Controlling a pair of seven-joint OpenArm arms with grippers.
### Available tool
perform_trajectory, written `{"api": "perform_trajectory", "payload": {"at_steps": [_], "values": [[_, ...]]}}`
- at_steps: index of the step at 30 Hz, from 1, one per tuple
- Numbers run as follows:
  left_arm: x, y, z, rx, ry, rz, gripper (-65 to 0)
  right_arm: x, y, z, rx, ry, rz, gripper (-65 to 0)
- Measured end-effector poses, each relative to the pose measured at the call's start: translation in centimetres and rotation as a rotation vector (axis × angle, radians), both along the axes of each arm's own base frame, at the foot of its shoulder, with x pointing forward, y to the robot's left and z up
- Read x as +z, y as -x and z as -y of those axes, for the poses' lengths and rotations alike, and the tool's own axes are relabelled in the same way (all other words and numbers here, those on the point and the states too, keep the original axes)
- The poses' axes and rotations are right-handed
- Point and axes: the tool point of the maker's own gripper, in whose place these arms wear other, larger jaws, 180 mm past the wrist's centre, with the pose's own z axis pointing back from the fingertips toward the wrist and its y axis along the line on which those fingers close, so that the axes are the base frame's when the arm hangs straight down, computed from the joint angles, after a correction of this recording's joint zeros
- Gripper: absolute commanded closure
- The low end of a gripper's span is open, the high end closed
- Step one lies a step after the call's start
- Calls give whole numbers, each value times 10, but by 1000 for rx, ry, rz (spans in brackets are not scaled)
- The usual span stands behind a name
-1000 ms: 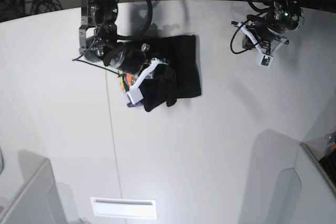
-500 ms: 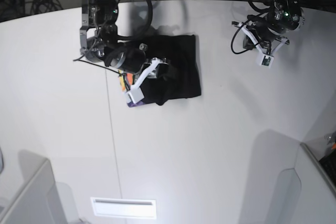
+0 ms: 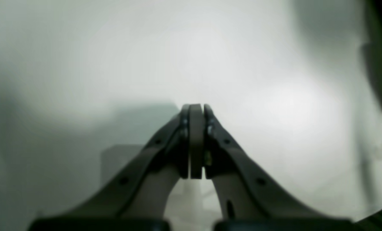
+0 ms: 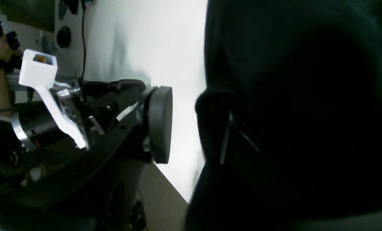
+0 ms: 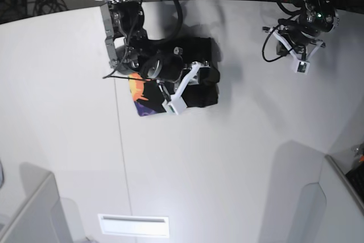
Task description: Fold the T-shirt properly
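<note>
Fabric of the T-shirt (image 5: pixel 199 92) is lying folded in the upper middle of the base view on the white table (image 5: pixel 227 157), a purple and orange printed corner showing at its left edge. I am holding my right gripper (image 5: pixel 207 77) high over the shirt's right part, and my arm with its white camera mount (image 5: pixel 181 92) is covering the shirt's middle. In the right wrist view the jaws are standing apart, one round pad (image 4: pixel 160 123) clear of the black cloth; I cannot tell whether the other is touching it. My left gripper (image 3: pixel 196 141) is hanging pressed shut and empty over bare table at the upper right.
</note>
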Motion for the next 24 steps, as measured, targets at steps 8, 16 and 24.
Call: {"api": "perform_trajectory", "payload": {"at_steps": [8, 16, 24], "values": [[10, 8, -31, 14, -46, 16, 0, 9, 15, -34, 134, 41, -10, -210], [8, 10, -31, 14, -46, -9, 0, 60, 29, -60, 261, 4, 144, -197], [29, -3, 14, -71, 201, 119, 0, 58, -1, -1, 13, 8, 288, 0]]}}
